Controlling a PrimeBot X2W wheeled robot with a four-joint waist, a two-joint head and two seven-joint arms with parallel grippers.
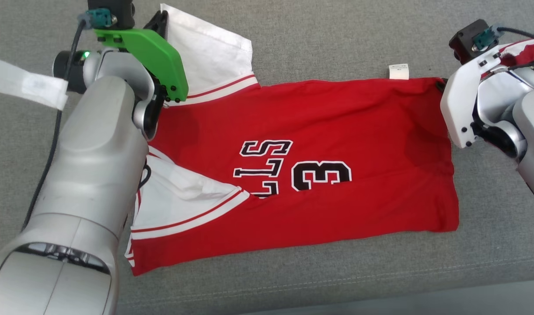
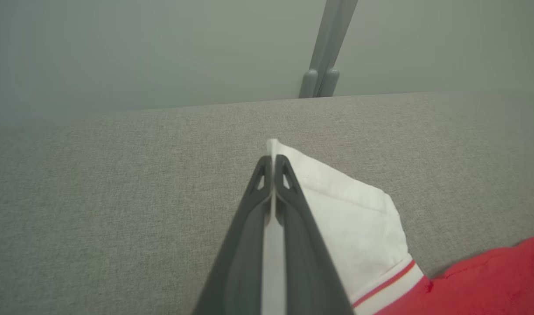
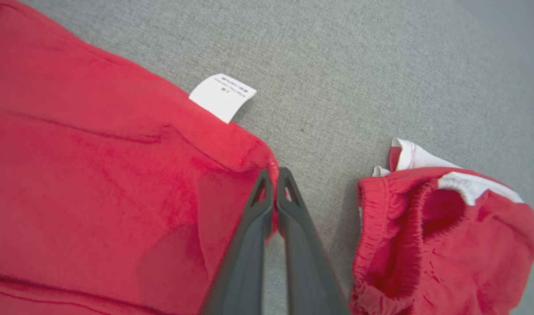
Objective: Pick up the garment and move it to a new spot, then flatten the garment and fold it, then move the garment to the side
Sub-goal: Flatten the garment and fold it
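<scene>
The garment (image 1: 319, 131) is a red jersey with white sleeves, black-and-white lettering and a "3", lying on the grey surface with its near side folded in over the lettering. My left gripper (image 2: 273, 164) is shut on the tip of the far white sleeve (image 2: 358, 223), white cloth showing between its fingers. In the head view that arm's green-capped wrist (image 1: 148, 57) sits over the sleeve (image 1: 205, 48) at the upper left. My right gripper (image 3: 274, 177) is shut on the jersey's far corner (image 3: 267, 159), beside a white care label (image 3: 223, 96). Its white wrist (image 1: 463, 100) stands at the jersey's right edge.
A second red garment with an elastic waistband and white trim (image 3: 441, 236) lies crumpled just right of my right gripper. The grey fabric surface (image 1: 336, 39) extends beyond the jersey; its front edge (image 1: 380, 302) runs along the bottom. A white paper strip (image 1: 22, 83) hangs at the left.
</scene>
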